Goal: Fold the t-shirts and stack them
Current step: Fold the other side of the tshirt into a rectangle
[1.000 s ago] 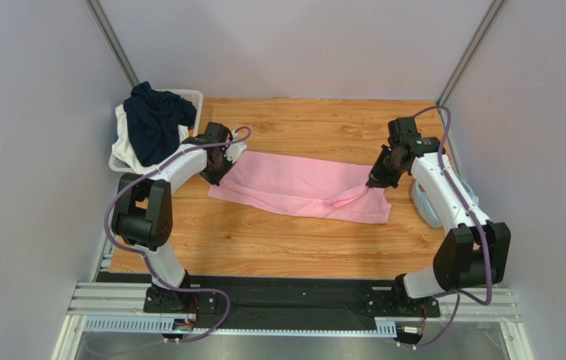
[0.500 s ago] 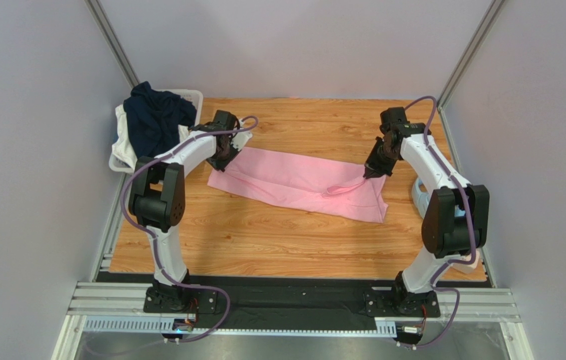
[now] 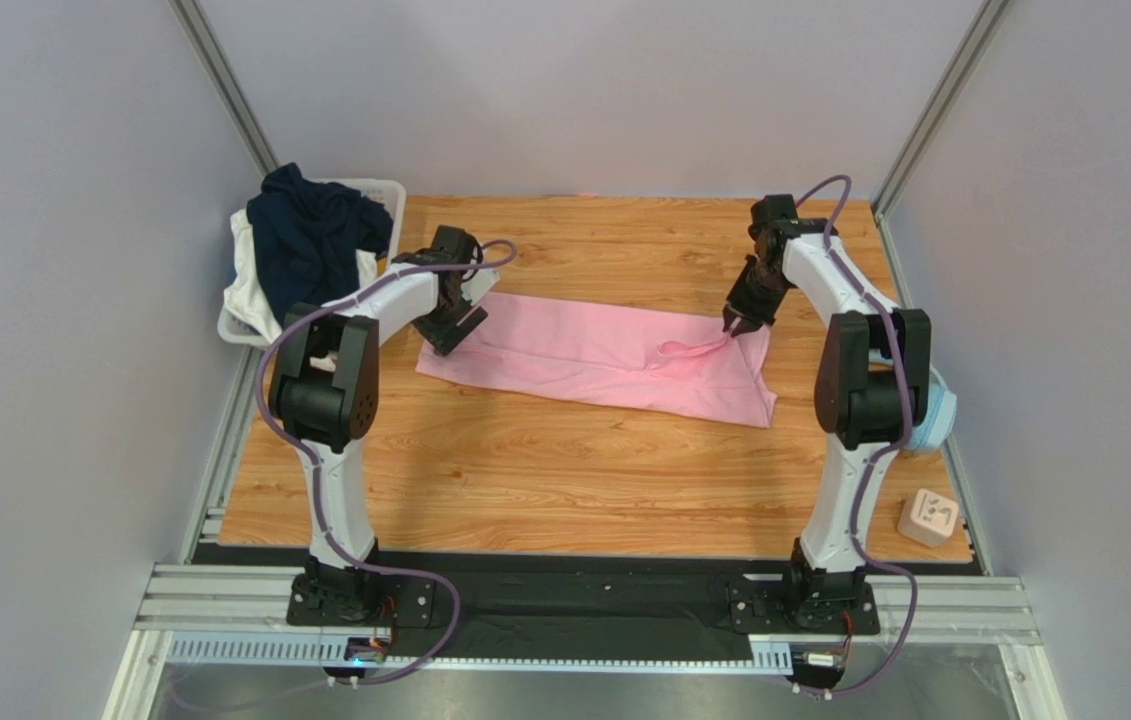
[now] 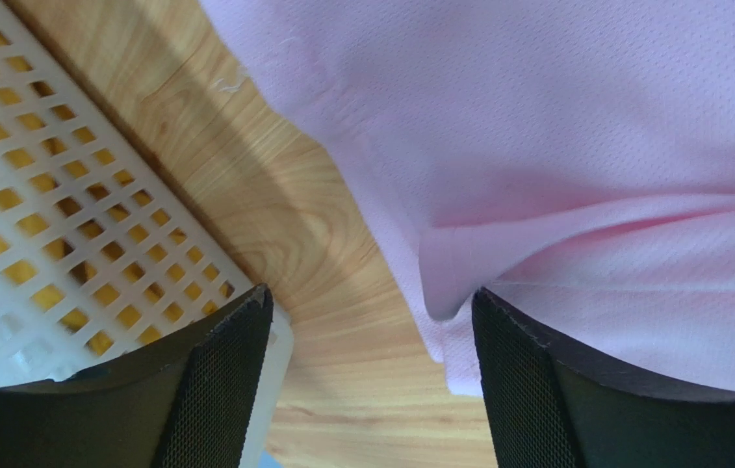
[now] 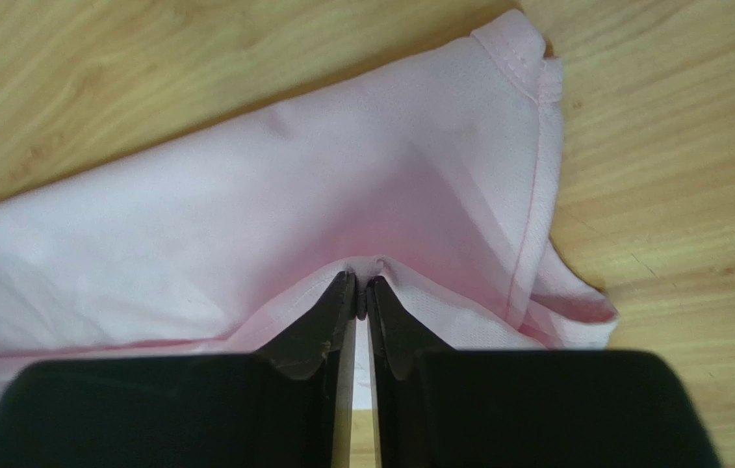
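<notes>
A light pink t-shirt (image 3: 601,357) lies folded into a long strip across the middle of the wooden table. At its left end my left gripper (image 3: 451,324) stands wide open. The shirt's corner (image 4: 557,273) lies loose against the right finger (image 4: 527,390), with bare wood between the jaws of the left gripper (image 4: 371,327). At the shirt's right end, my right gripper (image 3: 740,318) is shut on a small raised pinch of the pink cloth (image 5: 244,224), seen at the right gripper's tips (image 5: 362,285). A dark navy t-shirt (image 3: 308,237) is heaped in the basket.
The white plastic basket (image 3: 388,195) stands at the far left, its lattice wall (image 4: 39,224) right beside my left finger, with a white cloth (image 3: 244,285) hanging over its side. Light blue headphones (image 3: 938,411) and a small beige block (image 3: 927,518) sit at the right edge.
Both arms have stretched toward the far side, pulling the pink t-shirt a little that way. The left gripper has opened and let go of the shirt's left end.
</notes>
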